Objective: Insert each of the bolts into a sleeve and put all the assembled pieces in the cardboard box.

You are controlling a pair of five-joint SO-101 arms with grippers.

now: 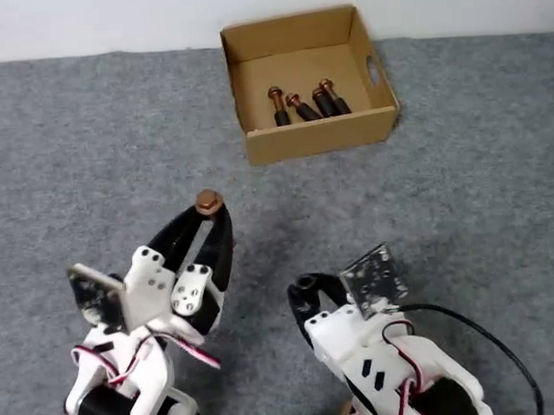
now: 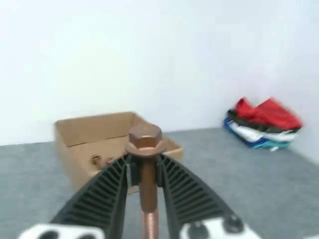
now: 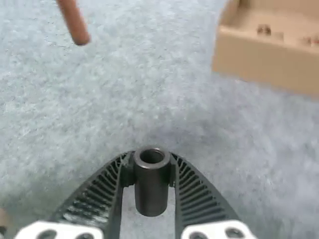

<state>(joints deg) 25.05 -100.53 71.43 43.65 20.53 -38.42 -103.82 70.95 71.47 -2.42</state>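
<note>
My left gripper point(image 1: 213, 213) point(image 2: 145, 167) is shut on a copper bolt point(image 2: 146, 169), whose hex head point(image 1: 209, 202) points up above the carpet at the left. My right gripper point(image 1: 304, 292) point(image 3: 151, 172) is shut on a black sleeve point(image 3: 151, 179) point(image 1: 306, 283), bore end outward, low at the centre right. The bolt's lower shank point(image 3: 74, 21) hangs in the right wrist view, off to one side of the sleeve and apart from it. The cardboard box point(image 1: 315, 137) point(image 2: 70, 137) point(image 3: 259, 64) stands at the back with several assembled pieces point(image 1: 305, 103) inside.
Grey carpet point(image 1: 441, 182) covers the table. A white wall point(image 2: 149, 50) rises behind the box. A heap of red, white and blue cloth point(image 2: 261, 123) lies far off by the wall. The box has a handle hole point(image 1: 374, 72) in its right wall.
</note>
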